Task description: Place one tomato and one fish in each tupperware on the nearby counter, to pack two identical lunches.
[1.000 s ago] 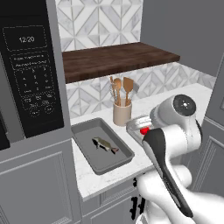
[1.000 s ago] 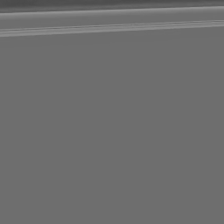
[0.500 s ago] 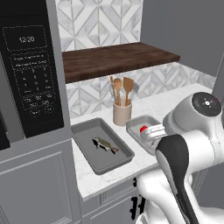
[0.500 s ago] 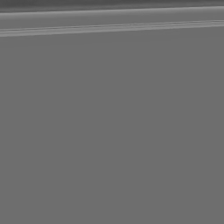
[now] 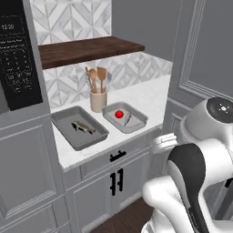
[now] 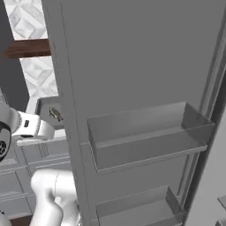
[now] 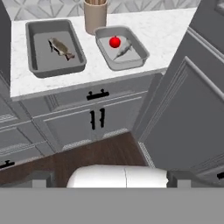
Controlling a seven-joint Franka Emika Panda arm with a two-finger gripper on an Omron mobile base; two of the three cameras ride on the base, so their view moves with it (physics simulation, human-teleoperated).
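In the right base view a tall grey door panel (image 6: 132,88) stands in front of nearly the whole counter, so just a corner of one tray (image 6: 46,103) and part of a fish (image 6: 56,114) show past its left edge. In the hand view the utensil cup (image 7: 95,15) is cut off by the top edge, its spoons out of the picture, and the fingertips (image 7: 37,179) are two dark blurred stubs at the bottom, cut short by the lower band. In the left base view the microwave (image 5: 18,54) runs off the left and top edges, its keypad markings too small to read.

Beige utensil cup (image 5: 98,100); wooden shelf (image 5: 86,49)
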